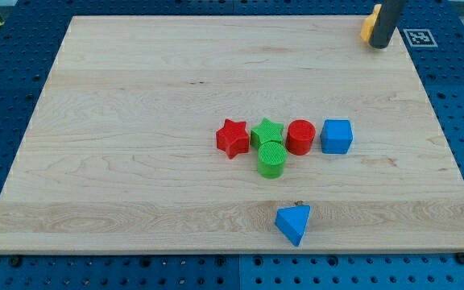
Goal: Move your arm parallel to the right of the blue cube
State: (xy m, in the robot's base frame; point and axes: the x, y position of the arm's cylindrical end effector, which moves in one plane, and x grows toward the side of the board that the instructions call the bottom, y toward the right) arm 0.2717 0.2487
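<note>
Blue cube [337,136] sits right of center on our pale wood-grain counter [135,97], ending a row: ridged red star [232,138], green star [267,130], red cylinder [300,137]. Our rod's cut off top right, my tip [379,45] half hiding a yellow block [369,24]; no gripper here, nothing held.

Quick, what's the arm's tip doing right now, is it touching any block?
My tip: no gripper, holds nothing; at the view's top right, beside a yellow block, contact unclear, far from the blue cube.
</note>
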